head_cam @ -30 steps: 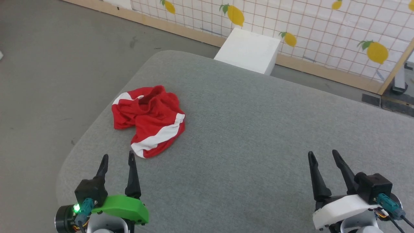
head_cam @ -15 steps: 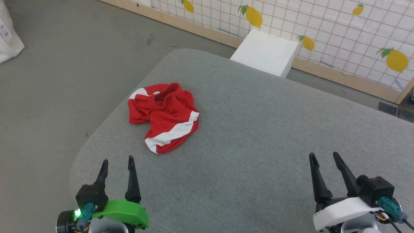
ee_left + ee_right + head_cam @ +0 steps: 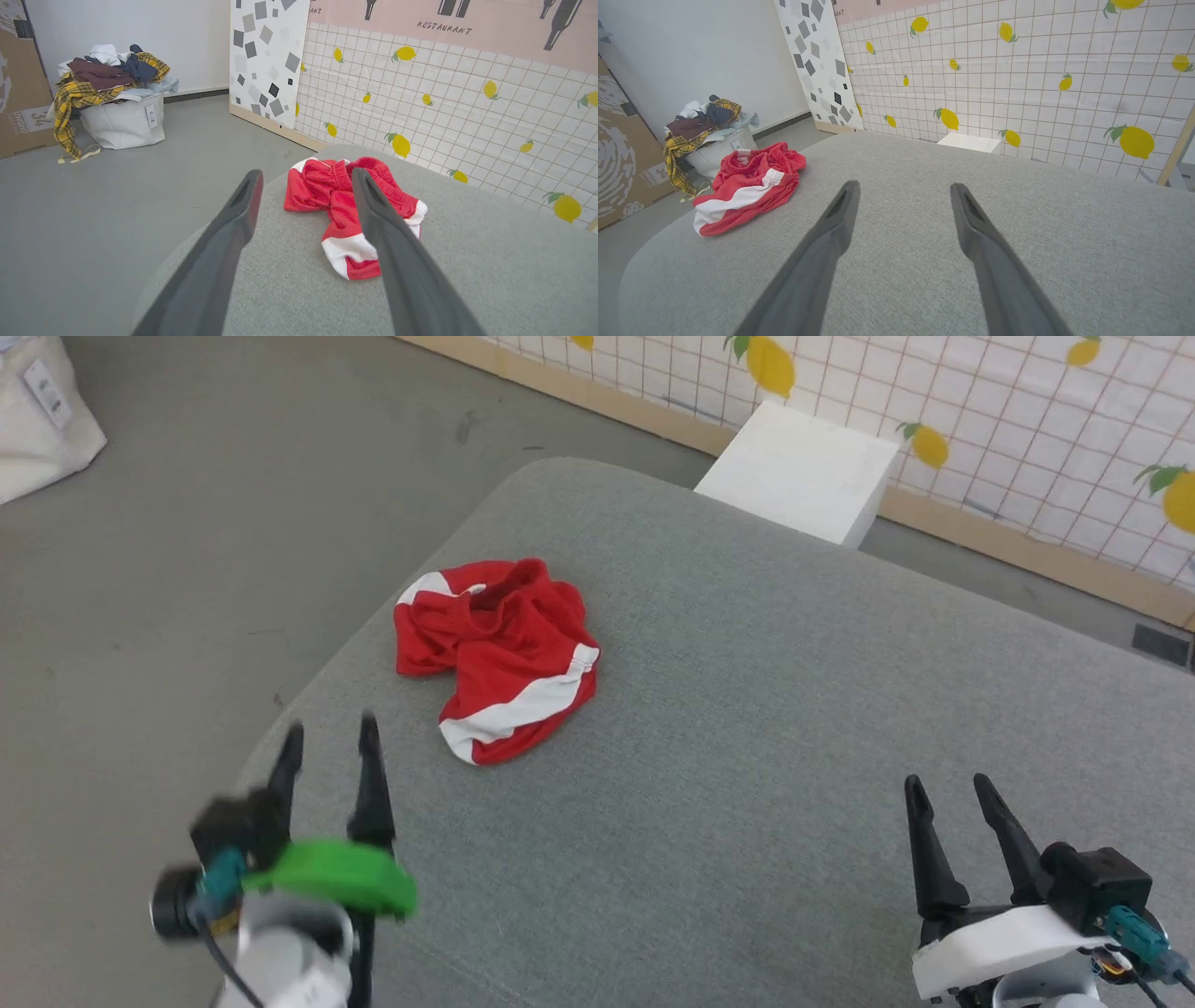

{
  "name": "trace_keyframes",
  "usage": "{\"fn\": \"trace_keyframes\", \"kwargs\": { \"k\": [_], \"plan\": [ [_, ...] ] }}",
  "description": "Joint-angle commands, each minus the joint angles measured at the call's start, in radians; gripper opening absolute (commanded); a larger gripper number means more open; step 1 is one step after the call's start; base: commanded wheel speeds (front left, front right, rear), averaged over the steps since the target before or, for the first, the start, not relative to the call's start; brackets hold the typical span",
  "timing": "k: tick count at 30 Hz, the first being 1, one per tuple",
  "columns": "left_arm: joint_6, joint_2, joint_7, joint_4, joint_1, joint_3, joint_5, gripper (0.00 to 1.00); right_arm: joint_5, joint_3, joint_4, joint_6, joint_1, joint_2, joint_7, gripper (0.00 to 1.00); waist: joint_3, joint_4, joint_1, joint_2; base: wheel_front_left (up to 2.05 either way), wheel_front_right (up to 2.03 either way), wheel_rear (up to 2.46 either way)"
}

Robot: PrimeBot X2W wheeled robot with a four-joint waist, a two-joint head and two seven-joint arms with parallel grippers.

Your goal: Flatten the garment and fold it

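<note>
The garment (image 3: pixel 499 653), red shorts with white side stripes, lies crumpled near the left edge of the grey padded table (image 3: pixel 747 728). Its gathered waistband faces away from me. My left gripper (image 3: pixel 327 735) hovers open a short way in front of the garment, apart from it and nothing between its fingers. In the left wrist view the garment (image 3: pixel 345 205) lies just beyond the left gripper (image 3: pixel 306 175). My right gripper (image 3: pixel 948 786) stands open over the table's near right, far from the garment (image 3: pixel 747 191), which sits at the left in the right wrist view beyond that gripper (image 3: pixel 903 186).
A white box (image 3: pixel 803 471) stands on the floor behind the table, against a lemon-patterned wall. A white bin heaped with clothes (image 3: pixel 114 100) sits on the floor to the left, beside a cardboard box (image 3: pixel 21 79). The table edge curves off close to the left gripper.
The camera has turned, shifting the whole picture right. My left gripper has risen and reached forward toward the garment, now blurred with motion. The right gripper and the garment stay put.
</note>
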Motion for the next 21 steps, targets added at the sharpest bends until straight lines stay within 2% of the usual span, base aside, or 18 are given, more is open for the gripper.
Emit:
{"fn": "trace_keyframes", "kwargs": {
  "k": [1, 6, 12, 15, 21],
  "plan": [
    [-0.013, 0.016, 0.010, 0.013, -0.051, 0.002, -0.015, 1.00, -0.001, -0.002, -0.004, -0.001, 0.004, 0.000, -0.003, 1.00, 0.014, -0.002, 0.0000, 0.0000, 0.00, 0.00, 0.00],
    [-0.054, 0.061, 0.075, 0.098, -0.225, -0.005, -0.027, 1.00, -0.024, 0.000, -0.029, -0.001, -0.010, 0.000, 0.018, 1.00, 0.050, -0.021, 0.0000, 0.0000, 0.00, 0.00, 0.00],
    [-0.090, 0.082, 0.192, 0.264, -0.446, 0.003, -0.087, 1.00, -0.055, -0.012, -0.070, -0.001, -0.020, 0.000, 0.057, 1.00, 0.118, -0.058, 0.0000, 0.0000, 0.00, 0.00, 0.00],
    [-0.108, 0.084, 0.282, 0.354, -0.531, 0.007, -0.136, 1.00, -0.072, -0.020, -0.097, -0.001, -0.029, 0.000, 0.077, 1.00, 0.158, -0.085, 0.0000, 0.0000, 0.00, 0.00, 0.00],
    [-0.133, 0.111, 0.588, 0.514, -0.649, -0.001, -0.244, 1.00, -0.097, -0.038, -0.155, -0.001, -0.056, 0.000, 0.108, 1.00, 0.252, -0.146, 0.0000, 0.0000, 0.00, 0.00, 0.00]
  ]
}}
